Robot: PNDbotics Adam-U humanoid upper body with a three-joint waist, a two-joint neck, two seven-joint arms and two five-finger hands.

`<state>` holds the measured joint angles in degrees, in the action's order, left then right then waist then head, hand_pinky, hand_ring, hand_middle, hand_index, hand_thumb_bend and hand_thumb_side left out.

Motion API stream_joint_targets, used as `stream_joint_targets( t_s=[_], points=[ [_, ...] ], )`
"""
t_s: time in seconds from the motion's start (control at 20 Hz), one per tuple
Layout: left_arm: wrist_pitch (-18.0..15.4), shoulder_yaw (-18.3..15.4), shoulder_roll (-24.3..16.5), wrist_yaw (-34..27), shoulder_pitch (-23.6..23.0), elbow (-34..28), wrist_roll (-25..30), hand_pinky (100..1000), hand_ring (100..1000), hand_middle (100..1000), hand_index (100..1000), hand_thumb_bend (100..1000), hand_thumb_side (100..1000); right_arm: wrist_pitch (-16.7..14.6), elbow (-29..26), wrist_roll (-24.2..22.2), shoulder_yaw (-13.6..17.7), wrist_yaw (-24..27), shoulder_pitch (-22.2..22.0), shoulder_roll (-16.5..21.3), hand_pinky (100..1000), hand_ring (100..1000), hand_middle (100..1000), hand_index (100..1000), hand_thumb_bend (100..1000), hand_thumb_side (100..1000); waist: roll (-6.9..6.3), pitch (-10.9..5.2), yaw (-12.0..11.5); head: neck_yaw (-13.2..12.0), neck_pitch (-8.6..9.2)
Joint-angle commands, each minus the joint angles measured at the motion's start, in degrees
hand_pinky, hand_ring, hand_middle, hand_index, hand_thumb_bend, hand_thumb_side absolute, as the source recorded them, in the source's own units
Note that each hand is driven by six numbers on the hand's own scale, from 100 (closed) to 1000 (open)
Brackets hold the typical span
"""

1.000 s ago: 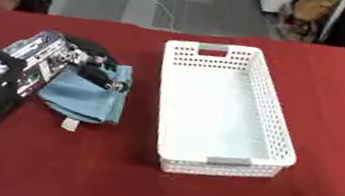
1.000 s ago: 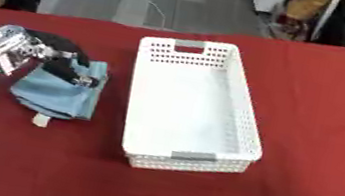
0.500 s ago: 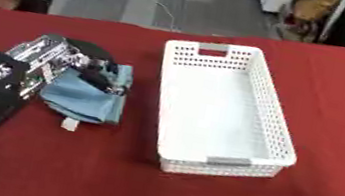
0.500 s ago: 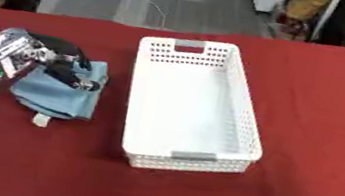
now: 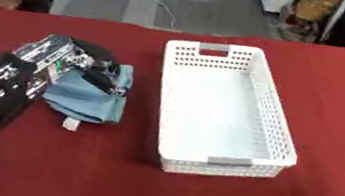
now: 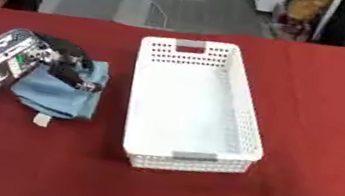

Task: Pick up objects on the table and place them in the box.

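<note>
In the left eye view we see one white box (image 5: pixel 225 110), long axis running away from us, and one folded blue cloth (image 5: pixel 87 97) lying left of it, our left hand (image 5: pixel 93 63) resting on the cloth's far edge, while in the right eye view its fingers (image 6: pixel 74 72) curl on the cloth, though we cannot tell if they grip it.

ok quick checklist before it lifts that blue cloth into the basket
1. Left hand on the blue cloth: ok, fingers curled on its top edge.
2. Cloth fully gripped: cannot tell.
3. White basket empty and open: ok.
4. Path from cloth to basket free of objects: ok, bare red table between.
5. Right hand placement: cannot tell, not in view.
</note>
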<state>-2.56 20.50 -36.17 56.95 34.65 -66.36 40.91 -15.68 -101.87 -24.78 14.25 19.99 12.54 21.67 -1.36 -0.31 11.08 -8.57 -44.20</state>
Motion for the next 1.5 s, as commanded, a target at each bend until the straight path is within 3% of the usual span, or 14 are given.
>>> stream_joint_targets(
  t_s=[0.05,0.55,0.75,0.85,1.0,1.05,1.1,1.15,1.2,1.25,1.3,1.35,1.4,1.5],
  points=[
    [-1.2,-0.3,-0.4,1.8,1.9,1.6,1.3,791,798,866,951,770,1000,0.0,-1.2,0.2,0.1,0.2,1.3,1.1,811,944,881,1000,100,941,-0.01,-0.34,0.1,-0.6,0.08],
    [-3.4,-0.8,2.2,4.6,2.9,7.9,6.0,832,826,871,952,796,993,0.2,-1.4,0.2,0.1,0.3,1.6,0.9,810,943,881,1000,100,941,-0.07,-0.22,0.3,-0.9,0.08],
    [-3.2,-1.9,3.2,6.5,3.0,10.8,7.1,706,730,762,871,770,935,0.3,-1.4,0.3,0.1,0.3,1.7,0.8,810,943,881,1000,100,941,-0.05,-0.13,0.3,-0.9,0.08],
    [-3.2,-2.5,3.6,7.3,3.0,11.8,6.6,600,629,689,805,703,826,0.3,-1.4,0.3,0.2,0.3,1.7,0.8,810,943,881,1000,100,940,-0.02,-0.07,0.3,-0.9,0.08],
    [-2.7,-3.1,4.0,8.3,3.2,12.8,5.6,418,448,554,684,533,463,0.3,-1.4,0.3,0.2,0.3,1.7,0.8,810,943,881,1000,100,941,0.03,-0.05,0.3,-1.1,0.08],
    [-2.4,-3.3,4.2,8.5,3.2,13.1,5.2,415,438,547,677,523,445,0.3,-1.4,0.4,0.2,0.3,1.7,0.8,810,943,881,1000,100,941,0.05,-0.04,0.3,-1.1,0.08],
    [-2.1,-3.4,4.3,8.6,3.2,13.2,4.6,385,345,478,594,438,276,0.3,-1.4,0.4,0.3,0.3,1.7,0.8,810,943,881,1000,100,941,0.06,-0.03,0.3,-1.1,0.08],
    [-1.8,-3.6,4.3,8.6,3.1,13.1,3.8,385,345,478,594,438,276,0.2,-1.4,0.4,0.3,0.3,1.7,0.8,810,943,881,1000,100,941,0.07,-0.02,0.3,-1.1,0.08],
    [-1.5,-3.7,4.3,8.6,3.0,12.9,2.8,329,290,417,505,298,228,0.2,-1.4,0.4,0.3,0.3,1.7,0.8,810,943,881,1000,100,940,0.08,-0.01,0.3,-1.1,0.08],
    [-1.1,-3.8,4.3,8.6,2.9,12.6,1.6,335,296,421,514,332,223,0.2,-1.5,0.5,0.3,0.3,1.7,0.8,810,943,881,1000,100,940,0.08,-0.01,0.3,-1.1,0.08],
    [-0.8,-3.9,4.2,8.6,2.8,12.3,0.4,273,248,380,439,208,189,0.2,-1.5,0.5,0.3,0.3,1.7,0.8,810,943,881,1000,100,940,0.09,-0.01,0.3,-1.1,0.08],
    [-0.4,-4.1,4.1,8.5,2.7,12.0,-1.0,283,255,385,447,223,193,0.2,-1.5,0.5,0.3,0.3,1.7,0.8,810,943,881,1000,100,940,0.1,0.0,0.3,-1.0,0.08],
    [-0.1,-4.3,4.1,8.4,2.6,11.8,-2.2,214,196,341,379,100,178,0.2,-1.5,0.5,0.3,0.3,1.7,0.8,810,943,881,1000,100,940,0.11,0.01,0.3,-1.0,0.08],
    [0.6,-4.7,3.9,7.7,2.4,11.2,-5.0,157,147,304,329,100,184,0.2,-1.5,0.6,0.4,0.2,1.7,0.8,810,943,880,1000,100,940,0.14,0.04,0.3,-1.0,0.08]
  ],
)
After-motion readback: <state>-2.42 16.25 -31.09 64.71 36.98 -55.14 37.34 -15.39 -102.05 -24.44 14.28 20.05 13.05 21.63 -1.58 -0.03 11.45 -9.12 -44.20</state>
